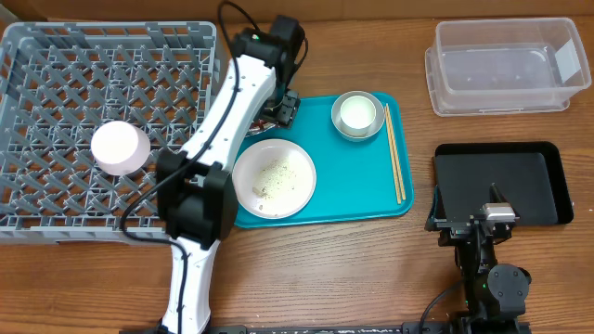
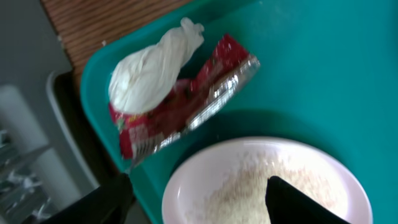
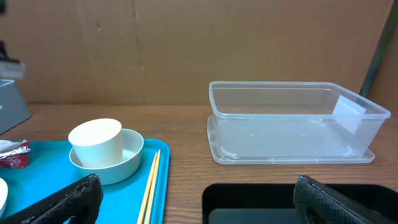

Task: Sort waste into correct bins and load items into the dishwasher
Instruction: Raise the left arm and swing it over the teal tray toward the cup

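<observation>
My left gripper (image 1: 279,108) hangs open over the teal tray's back left corner. In the left wrist view a white paper wad (image 2: 149,65) lies on a red-and-white wrapper (image 2: 189,102) just beyond the jaws. One finger (image 2: 301,202) is over the rice bits (image 2: 245,186) on the white plate (image 1: 274,176); the other (image 2: 93,208) is off the tray's edge. A white cup (image 1: 358,113) stands in the steel bowl (image 1: 376,127), chopsticks (image 1: 393,153) beside it. A white bowl (image 1: 120,147) sits in the grey rack (image 1: 56,83). My right gripper (image 1: 483,223) is open and empty by the black tray (image 1: 520,176).
The clear tub (image 1: 506,65) stands at the back right, behind the black tray. The teal tray (image 1: 320,209) sits mid-table between rack and bins. My left arm (image 1: 218,130) crosses the rack's right edge. Bare wood lies along the front.
</observation>
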Available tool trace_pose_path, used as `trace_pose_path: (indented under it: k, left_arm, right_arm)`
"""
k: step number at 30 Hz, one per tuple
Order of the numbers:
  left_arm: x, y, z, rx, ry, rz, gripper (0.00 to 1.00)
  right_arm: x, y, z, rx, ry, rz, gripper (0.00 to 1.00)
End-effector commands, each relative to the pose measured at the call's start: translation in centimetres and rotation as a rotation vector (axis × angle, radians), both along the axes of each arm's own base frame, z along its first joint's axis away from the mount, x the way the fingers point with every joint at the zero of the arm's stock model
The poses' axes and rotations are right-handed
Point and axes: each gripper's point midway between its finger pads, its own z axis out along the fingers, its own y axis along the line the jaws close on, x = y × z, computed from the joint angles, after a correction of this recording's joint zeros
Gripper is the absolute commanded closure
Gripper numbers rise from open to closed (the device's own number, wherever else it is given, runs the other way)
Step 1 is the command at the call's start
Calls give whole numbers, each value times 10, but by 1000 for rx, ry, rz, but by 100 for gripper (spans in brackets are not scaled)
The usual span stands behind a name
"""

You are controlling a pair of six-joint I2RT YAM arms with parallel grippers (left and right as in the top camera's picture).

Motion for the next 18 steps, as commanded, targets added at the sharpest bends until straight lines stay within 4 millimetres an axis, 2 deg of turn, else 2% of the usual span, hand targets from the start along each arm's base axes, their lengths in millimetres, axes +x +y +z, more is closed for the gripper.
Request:
trace_pose_path:
  k: [1, 5, 16, 18]
  left_arm:
    - [7, 5, -24, 54, 18, -32, 34]
    - [17, 1, -42, 51, 9, -32, 34]
    - [24, -5, -44, 19, -17, -25, 38]
    - [24, -5, -44, 16, -19, -7, 42]
  right_arm:
    - [0, 3, -1, -4, -5, 12, 0]
    - [0, 3, -1, -4, -5, 12, 0]
    - [0, 3, -1, -4, -5, 12, 0]
    - [0, 3, -1, -4, -5, 12, 0]
